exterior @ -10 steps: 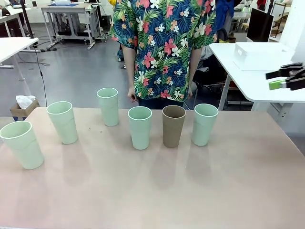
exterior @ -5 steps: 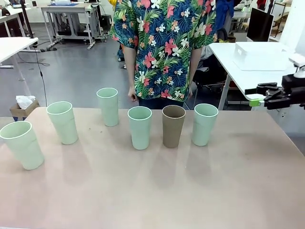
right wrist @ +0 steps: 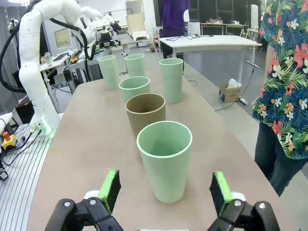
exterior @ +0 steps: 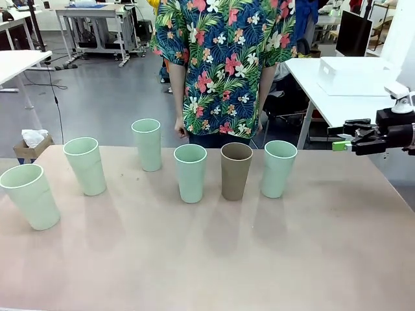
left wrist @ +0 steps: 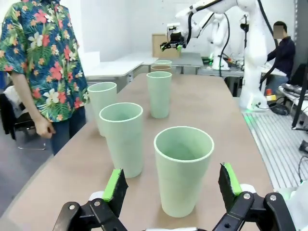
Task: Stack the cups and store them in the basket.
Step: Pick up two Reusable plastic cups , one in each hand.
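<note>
Nothing stacked: six cups (exterior: 190, 173) stood apart on the table (exterior: 207, 259), spread from 9 to 1 o'clock. My left gripper (left wrist: 172, 183) and right gripper (right wrist: 165, 191) gaped empty, each facing an end cup (untouched). Basket (exterior: 355, 76), likely that white bin, sat at 2 o'clock.

Six tall tapered matte plastic cups in all: one brown cup (exterior: 236, 171) and five pale mint green.

Four green ones left of the brown cup: the neighbouring cup (exterior: 190, 173), the set-back cup (exterior: 147, 144), the third cup (exterior: 85, 166), the outermost cup (exterior: 29, 196). One more, the right-hand cup (exterior: 279, 168), on its other side.

One large white rectangular plastic basket (exterior: 353, 74), beyond and right of the brown cup.

One pinkish-beige table (exterior: 324, 259) under the brown cup.

One person (exterior: 224, 65) in a flowered shirt, behind the brown cup.

Two black two-finger grippers with green pads: left gripper (left wrist: 172, 183) and right gripper (exterior: 345, 134).
</note>
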